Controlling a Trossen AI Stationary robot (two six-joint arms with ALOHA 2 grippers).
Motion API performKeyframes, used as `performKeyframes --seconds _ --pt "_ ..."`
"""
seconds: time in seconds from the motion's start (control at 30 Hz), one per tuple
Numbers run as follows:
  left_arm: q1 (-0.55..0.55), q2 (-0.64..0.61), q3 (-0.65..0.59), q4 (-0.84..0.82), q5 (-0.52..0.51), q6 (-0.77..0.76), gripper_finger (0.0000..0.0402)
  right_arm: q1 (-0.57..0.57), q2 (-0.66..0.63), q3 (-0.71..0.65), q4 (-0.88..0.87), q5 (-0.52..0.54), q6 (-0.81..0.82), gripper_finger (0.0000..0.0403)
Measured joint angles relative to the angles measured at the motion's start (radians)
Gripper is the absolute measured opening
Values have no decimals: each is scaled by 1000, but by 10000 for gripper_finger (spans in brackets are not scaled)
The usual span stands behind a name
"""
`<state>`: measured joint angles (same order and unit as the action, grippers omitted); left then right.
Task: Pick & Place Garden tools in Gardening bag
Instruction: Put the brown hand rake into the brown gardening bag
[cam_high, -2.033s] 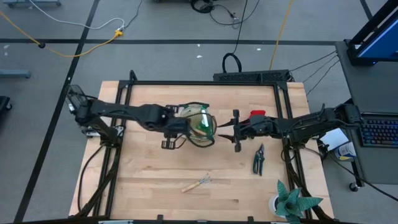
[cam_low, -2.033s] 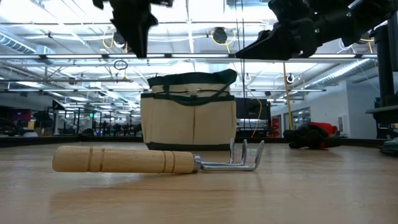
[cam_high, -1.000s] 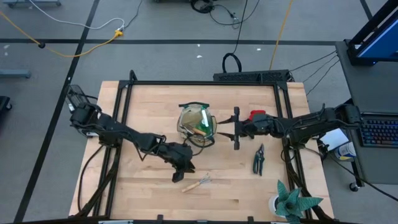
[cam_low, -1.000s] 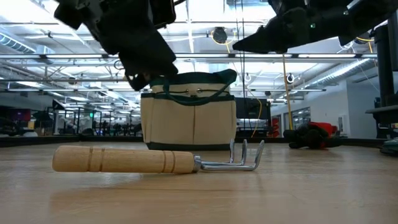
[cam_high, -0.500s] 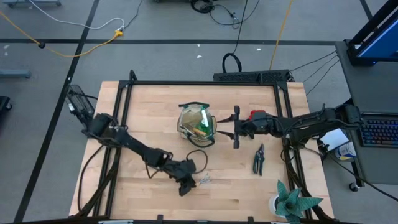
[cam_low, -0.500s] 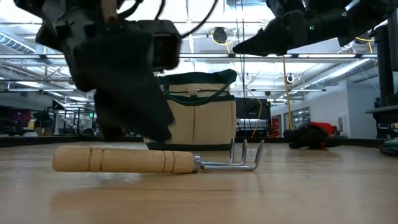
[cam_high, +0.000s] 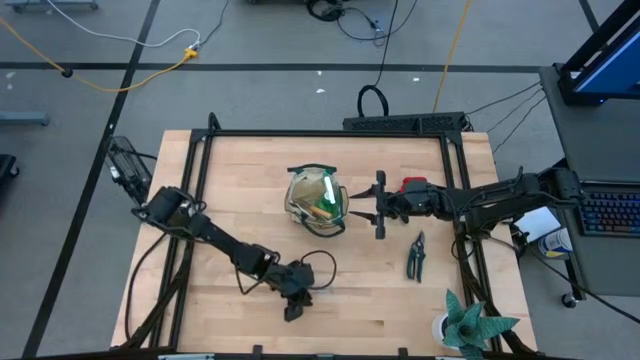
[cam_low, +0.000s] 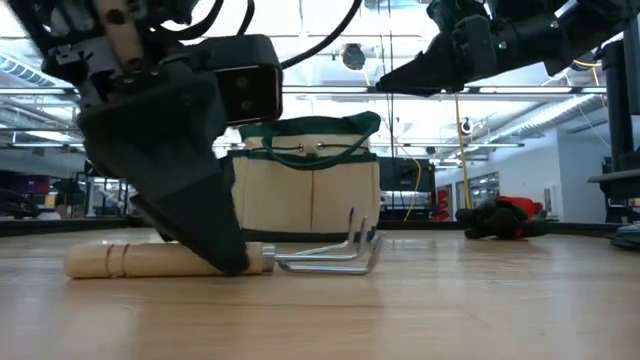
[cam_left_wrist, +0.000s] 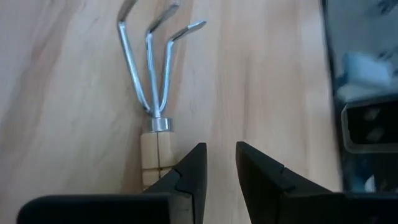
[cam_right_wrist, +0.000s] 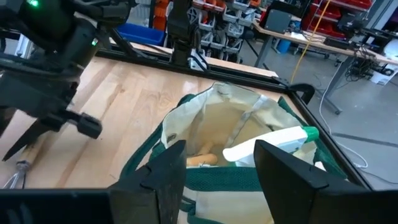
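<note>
Near the bench's front edge, the left tool (cam_low: 215, 250) rests on the hand rake (cam_left_wrist: 151, 99), its fingers nearly closed beside the wooden handle, gripping nothing. The right tool (cam_high: 372, 212) hovers open and empty beside the gardening bag (cam_high: 318, 201) mid-bench.

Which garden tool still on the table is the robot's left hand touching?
The wooden-handled hand rake near the front edge. The left gripper is down on its handle. The dark-handled shears and red glove lie over on the right, untouched.

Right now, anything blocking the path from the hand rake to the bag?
Nothing visible. The left gripper is down at the hand rake near the table's front edge, and bare wood lies between there and the bag. The right gripper hovers beside the bag's rim; shears lie off to the side.
</note>
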<state>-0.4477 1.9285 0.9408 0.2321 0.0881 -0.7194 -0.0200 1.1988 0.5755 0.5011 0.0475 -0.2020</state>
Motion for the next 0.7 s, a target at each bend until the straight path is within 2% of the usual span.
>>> performKeyframes --seconds 0.13,0.3,0.37,0.7 --pt "-2 -59 6 -68 -9 121 92 0 0 0 -6 0 0 183" --pt "-5 -145 62 -315 -142 179 92 0 0 0 -12 0 -1 183" --pt "-7 -156 69 -356 -177 203 92 0 0 -1 -12 0 -1 183" --pt "-2 -97 63 -369 -115 202 92 0 0 0 -20 0 -3 183"
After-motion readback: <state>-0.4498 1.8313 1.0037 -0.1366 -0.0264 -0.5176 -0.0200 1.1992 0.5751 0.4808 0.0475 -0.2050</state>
